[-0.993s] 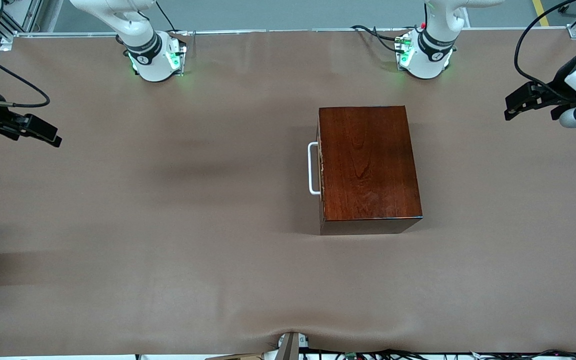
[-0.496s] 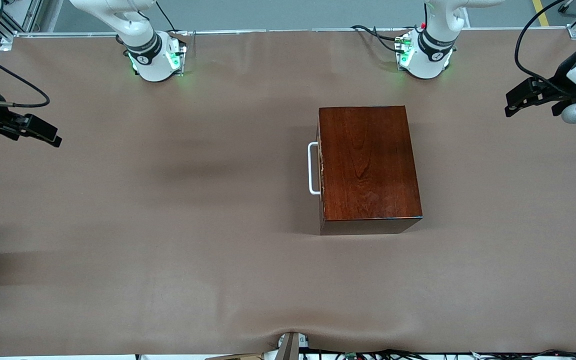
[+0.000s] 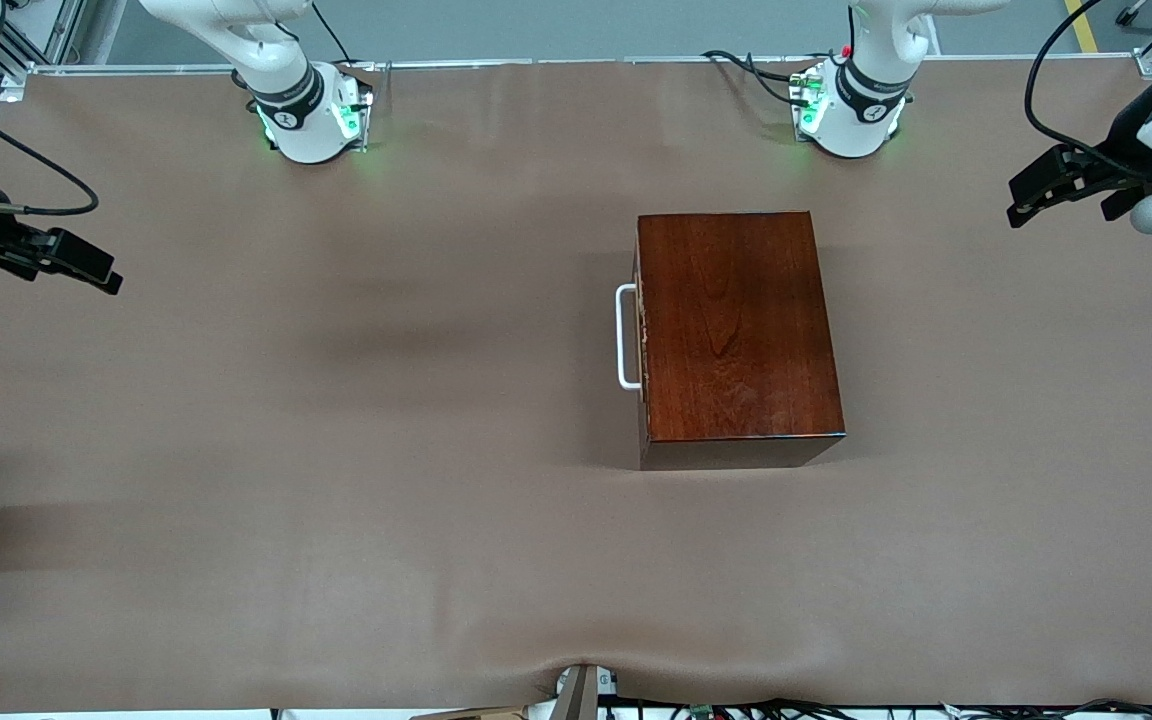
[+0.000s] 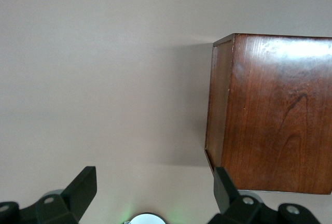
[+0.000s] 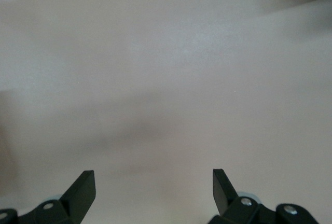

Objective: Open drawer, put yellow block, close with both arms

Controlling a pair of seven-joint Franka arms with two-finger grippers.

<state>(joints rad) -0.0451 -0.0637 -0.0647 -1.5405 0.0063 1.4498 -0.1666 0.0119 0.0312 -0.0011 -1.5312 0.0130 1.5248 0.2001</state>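
Wood box [image 3: 739, 338], dark and shiny red-brown, sits on the brown tabletop [image 3: 336, 450], more toward the left arm's end than the middle. The drawer is pushed all the way in, so only a thin pale edge of it shows on the side of the box that faces the right arm's end. Its white bar handle [image 3: 624, 337] sticks out from that side. No yellow block shows in any view. The left claw [image 3: 1026, 198] is up in the air over the left arm's end of the tabletop, well apart from the box. In the left wrist view its two black fingers [image 4: 83, 187] stand wide apart with nothing between them, and one corner of the box [image 4: 270, 115] shows past them with the bare tabletop [image 4: 104, 68] beside it. The right claw [image 3: 86, 266] is up in the air over the right arm's end of the tabletop, very far from the box and the handle. In the right wrist view its two black fingers [image 5: 83, 187] also stand wide apart and hold nothing, and only plain tabletop [image 5: 166, 79] shows under them. Both arm bases, white with small green lights, stand along the edge of the tabletop farthest from the front camera.
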